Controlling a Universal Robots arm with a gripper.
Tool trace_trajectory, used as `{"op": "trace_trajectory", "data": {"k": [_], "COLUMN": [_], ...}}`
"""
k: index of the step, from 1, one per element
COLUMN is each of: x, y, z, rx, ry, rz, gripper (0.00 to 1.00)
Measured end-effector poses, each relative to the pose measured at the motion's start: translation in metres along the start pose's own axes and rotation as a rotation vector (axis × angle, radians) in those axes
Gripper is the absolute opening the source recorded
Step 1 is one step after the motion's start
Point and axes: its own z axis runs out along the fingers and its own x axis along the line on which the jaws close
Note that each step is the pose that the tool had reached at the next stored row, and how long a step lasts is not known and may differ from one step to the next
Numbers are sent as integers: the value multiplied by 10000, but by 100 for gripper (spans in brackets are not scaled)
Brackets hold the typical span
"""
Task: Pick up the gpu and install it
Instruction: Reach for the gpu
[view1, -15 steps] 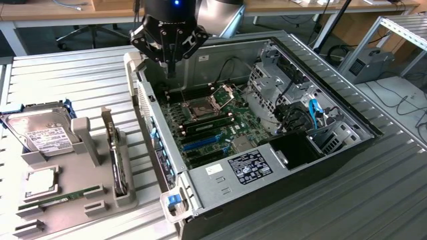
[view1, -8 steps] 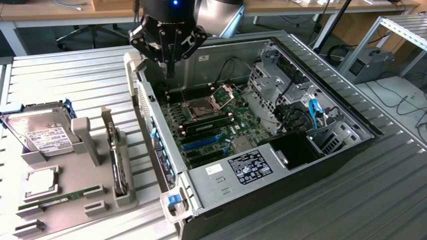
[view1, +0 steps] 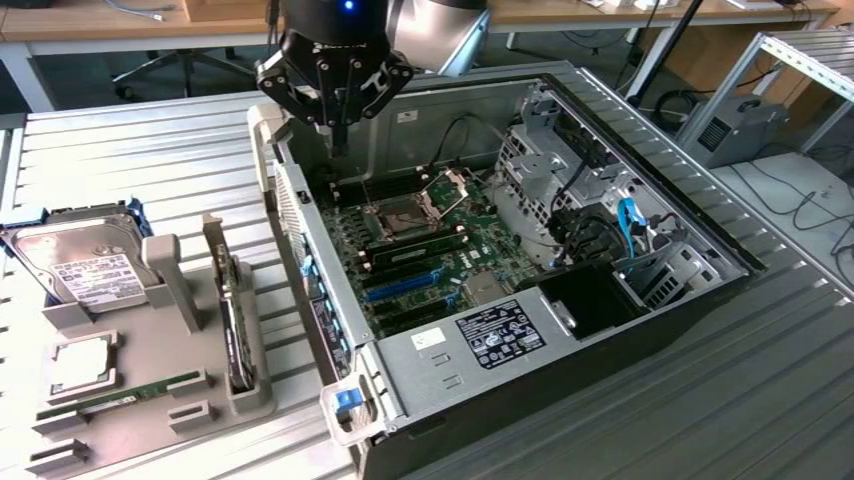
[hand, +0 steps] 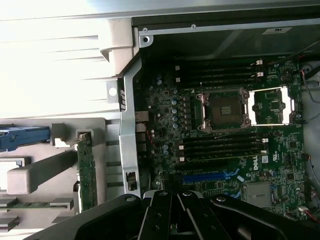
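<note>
Now the gripper (view1: 336, 118) hangs above the case (view1: 663, 190), near the corner by its rear wall, jaws pinched fully together with nothing between them. Below the jaws lies the board (view1: 447, 245), and its open socket (view1: 400, 216) sits a little past the fingertips toward the exterior view's right. In the wrist view the gripper (hand: 173, 207) looks down on the board (hand: 165, 100), with the blue slot (hand: 205, 176) close to the jaws and the socket (hand: 223, 110) farther out. The gpu (view1: 238, 322) is well apart from the jaws, outside the case toward the exterior view's left. It stands on edge in a grey holder (view1: 167, 290), untouched. In the wrist view the gpu (hand: 86, 172) is a green strip upright in that holder (hand: 45, 170). A hard drive (view1: 80, 265) and a memory stick (view1: 127, 393) lie beyond the gpu from the jaws.
</note>
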Motion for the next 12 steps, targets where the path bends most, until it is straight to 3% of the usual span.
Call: {"op": "trace_trajectory", "data": {"k": [12], "x": [26], "y": [-2], "z": [-1], "rx": [1], "ry": [1], "rz": [-1], "gripper": [11]}}
